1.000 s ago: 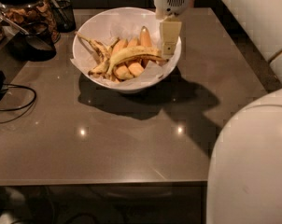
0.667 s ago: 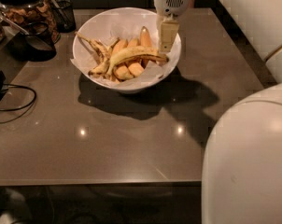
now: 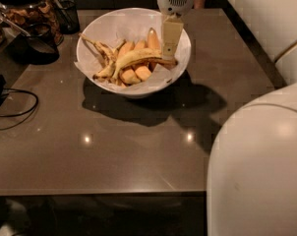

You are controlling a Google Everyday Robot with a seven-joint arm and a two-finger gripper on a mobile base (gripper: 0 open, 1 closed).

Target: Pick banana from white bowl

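Note:
The white bowl (image 3: 138, 19) stands at the back middle of the dark table. The long curved pale-yellow banana (image 3: 136, 57) lies across the other fruit in it, its dark end pointing right. Shorter orange-yellow bananas (image 3: 138, 73) lie under it, and a thin shrivelled one (image 3: 102, 50) lies on the left. My gripper (image 3: 169, 57) hangs down from the top of the view into the right side of the bowl, its tip right at the long banana's right end.
A dark glass jar of nuts (image 3: 25, 6) and a black container (image 3: 65, 11) stand at the back left. A black cable (image 3: 15, 113) lies at the left edge. My white body (image 3: 256, 171) fills the lower right. The table's front edge (image 3: 99, 193) is near.
My gripper has shifted slightly left and lower, closer to the long banana's right end. The fruit has not moved.

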